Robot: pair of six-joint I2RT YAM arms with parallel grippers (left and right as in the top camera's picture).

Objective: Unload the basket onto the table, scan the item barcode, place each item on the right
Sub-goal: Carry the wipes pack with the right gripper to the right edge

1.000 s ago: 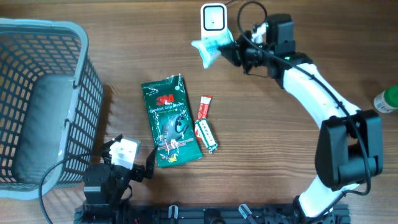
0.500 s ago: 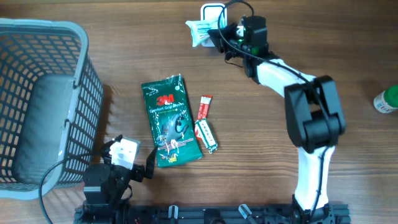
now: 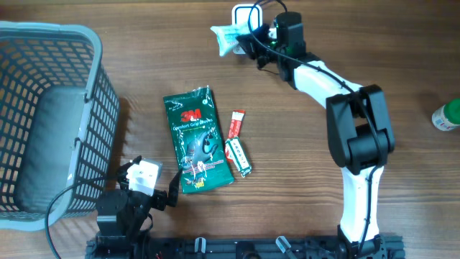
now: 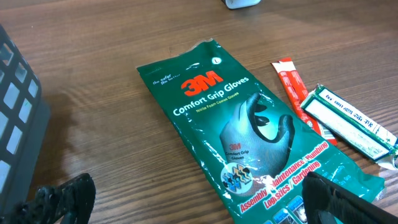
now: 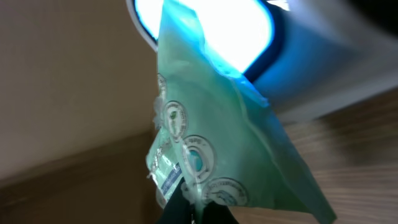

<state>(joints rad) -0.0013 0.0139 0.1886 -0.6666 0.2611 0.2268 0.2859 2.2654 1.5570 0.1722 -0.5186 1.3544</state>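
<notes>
Held item: the pale green translucent plastic packet sits at 12 o'clock above the brown wooden surface, pinched by its lower corner in the closed right end effector.
Why there: it hangs just before the lit window of the white barcode scanner, presumably to catch the code.
Left end effector: wide open, empty, at 7 o'clock.
Surface: dark green 3M gloves pack, red sachet and green-and-white stick pack lie at the centre; grey mesh basket at 9 o'clock; green-capped bottle at 3 o'clock.
Room: nothing shows beyond the surface.

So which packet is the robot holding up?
The pale green packet, pinched by the right gripper at the scanner. The dark green gloves pack, red sachet and white-green stick lie flat on the table.
</notes>
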